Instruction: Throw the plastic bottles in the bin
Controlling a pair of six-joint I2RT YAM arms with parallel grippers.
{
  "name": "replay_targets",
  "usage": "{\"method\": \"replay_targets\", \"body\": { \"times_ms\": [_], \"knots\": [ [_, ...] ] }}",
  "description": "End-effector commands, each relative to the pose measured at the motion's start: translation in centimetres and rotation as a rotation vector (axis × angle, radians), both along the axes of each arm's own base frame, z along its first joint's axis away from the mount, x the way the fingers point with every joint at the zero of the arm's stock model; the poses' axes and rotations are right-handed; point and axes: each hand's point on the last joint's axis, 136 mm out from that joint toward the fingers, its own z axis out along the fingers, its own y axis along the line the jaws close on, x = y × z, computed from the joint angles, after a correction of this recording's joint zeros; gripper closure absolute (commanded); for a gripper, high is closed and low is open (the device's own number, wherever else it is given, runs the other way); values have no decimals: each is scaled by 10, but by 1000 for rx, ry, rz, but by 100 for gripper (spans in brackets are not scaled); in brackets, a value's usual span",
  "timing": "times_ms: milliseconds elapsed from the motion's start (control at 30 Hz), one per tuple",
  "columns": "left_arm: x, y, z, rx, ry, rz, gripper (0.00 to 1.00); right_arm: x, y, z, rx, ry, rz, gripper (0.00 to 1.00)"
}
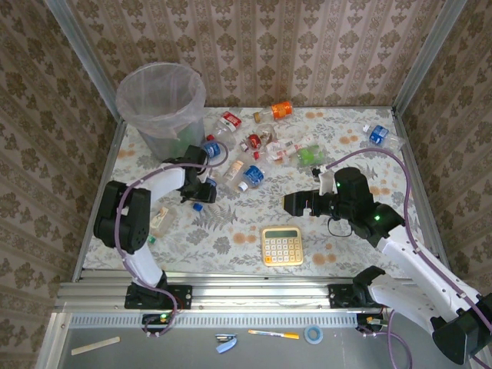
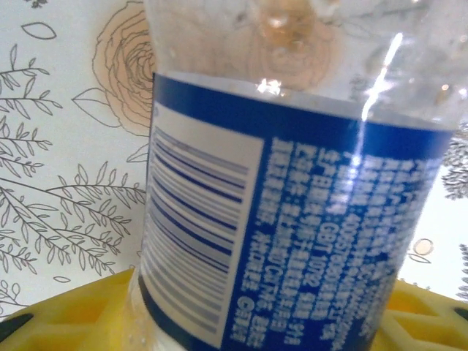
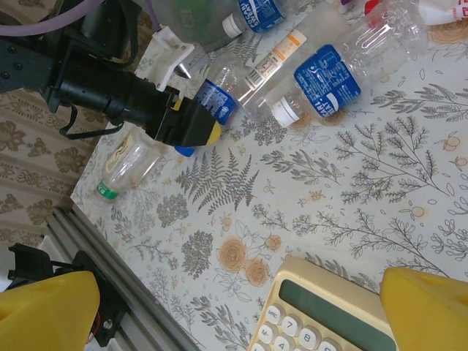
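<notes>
Hovering at 3 o'clock near pale yellow plastic calculator (image 3: 329, 314), right gripper (image 3: 238, 311) is gaping wide, carrying nothing. Left gripper (image 3: 203, 126), 9 o'clock, is straddling clear blue-labelled plastic bottle (image 2: 292, 219); firmness of pinch: cannot tell. Judgement: be centring the grip on label band before lifting. Round grey bag-lined bin (image 1: 165, 127) is standing at 11 o'clock.

Bare table (image 1: 231, 223) lies open left of my right gripper (image 1: 290, 204), with just the calculator (image 1: 282, 245) near the front edge. Toward the bin (image 1: 157, 127), plastic bottles (image 1: 254, 154) crowd the way; walls (image 1: 254, 46) close in behind it.
</notes>
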Motion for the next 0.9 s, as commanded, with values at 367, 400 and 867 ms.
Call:
{"method": "replay_targets", "body": {
  "times_ms": [367,400,867],
  "knots": [
    [-15,-12,71,-143,-177,-11,52,-2,-3,-2,-17,0,-11,0],
    [-18,-12,78,-158,-194,-10,53,-2,-3,-2,-16,-4,-11,0],
    [-69,15,184,-357,-565,91,57,0,-1,2,-11,-17,2,0]
  ]
}}
